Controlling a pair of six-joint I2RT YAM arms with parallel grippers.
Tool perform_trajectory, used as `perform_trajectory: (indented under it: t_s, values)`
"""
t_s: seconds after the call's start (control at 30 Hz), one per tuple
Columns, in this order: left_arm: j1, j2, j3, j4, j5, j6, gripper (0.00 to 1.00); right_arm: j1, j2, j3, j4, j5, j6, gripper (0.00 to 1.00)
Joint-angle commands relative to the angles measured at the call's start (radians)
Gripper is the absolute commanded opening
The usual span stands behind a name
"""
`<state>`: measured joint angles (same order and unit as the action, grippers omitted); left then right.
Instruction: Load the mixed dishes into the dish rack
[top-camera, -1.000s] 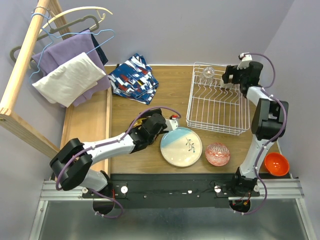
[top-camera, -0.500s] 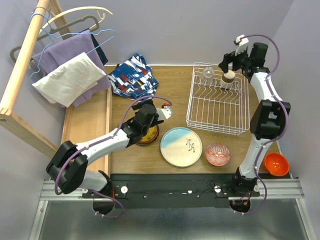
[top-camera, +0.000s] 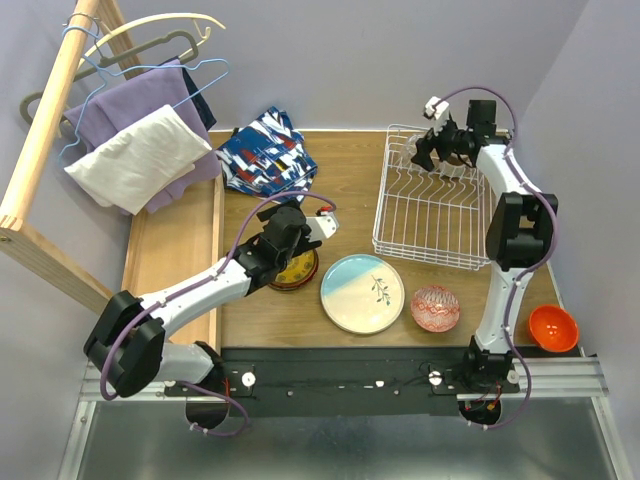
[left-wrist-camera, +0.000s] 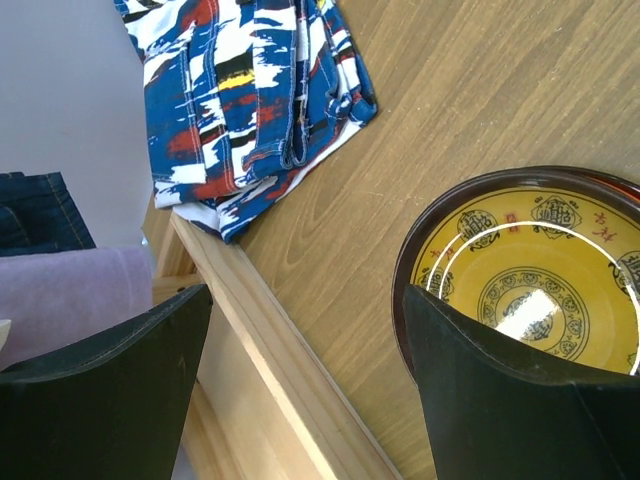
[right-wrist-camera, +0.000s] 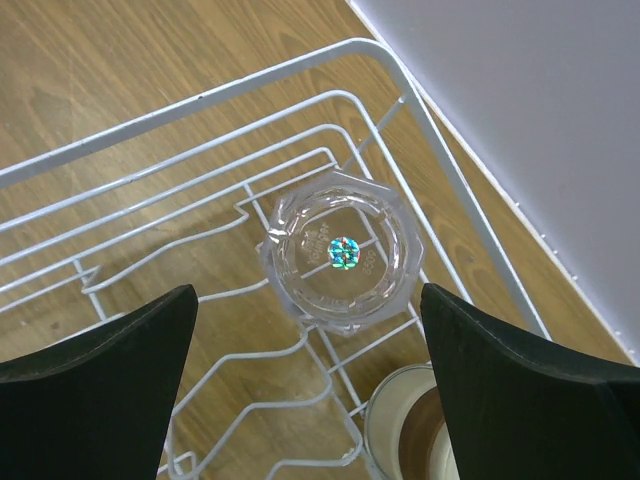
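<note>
Left gripper (left-wrist-camera: 308, 290): jaws wide apart, nothing between them. It hangs over the middle of the worktop's left half, with the dark red-yellow patterned plate (left-wrist-camera: 520, 270) lying flat on the wood just under its right finger. The finger does not touch the plate.

Right gripper (right-wrist-camera: 309, 288): jaws spread wide, empty, poised above the far left corner of the dish rack (top-camera: 381, 190). The rack occupies the far right part of the worktop.

Inside the rack, the clear glass (right-wrist-camera: 340, 250) stands in that far left corner, directly below the open jaws. A pale-rimmed cup (right-wrist-camera: 410, 435) stands just beside it on the wires.

On the worktop, the large pale blue-cream plate (top-camera: 362, 293) lies near the front edge, about midway along it. The red-patterned bowl (top-camera: 435, 308) sits just to its right. The orange-red bowl (top-camera: 553, 328) rests by the near right corner, well apart from the rack. The patterned cloth (top-camera: 268, 155) is bunched at the far edge, left of centre.
</note>
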<state>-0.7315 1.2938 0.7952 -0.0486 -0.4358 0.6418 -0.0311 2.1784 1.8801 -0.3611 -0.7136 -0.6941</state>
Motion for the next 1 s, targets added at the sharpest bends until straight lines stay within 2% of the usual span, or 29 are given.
perform_trajectory:
  t_s: [0.0,0.33,0.53,0.73,0.83,0.97]
  values:
    - [0.007,0.01,0.009,0.007,0.035,-0.036,0.87,0.062,-0.005,-0.042,0.03,0.123,-0.137,1.0]
    - [0.012,0.042,0.041,0.006,0.048,-0.06,0.87,0.089,0.083,0.039,0.097,0.244,0.016,1.0]
    - [0.017,0.045,0.042,0.003,0.048,-0.064,0.87,0.091,0.035,-0.048,0.243,0.289,0.077,1.0]
    - [0.017,0.047,0.039,0.0,0.058,-0.073,0.87,0.091,0.075,-0.004,0.235,0.309,0.125,1.0]
    - [0.017,0.048,0.041,-0.005,0.063,-0.076,0.87,0.091,0.089,0.02,0.223,0.281,0.157,0.94]
    - [0.015,0.042,0.035,-0.014,0.06,-0.082,0.87,0.089,0.074,0.036,0.217,0.264,0.209,0.77]
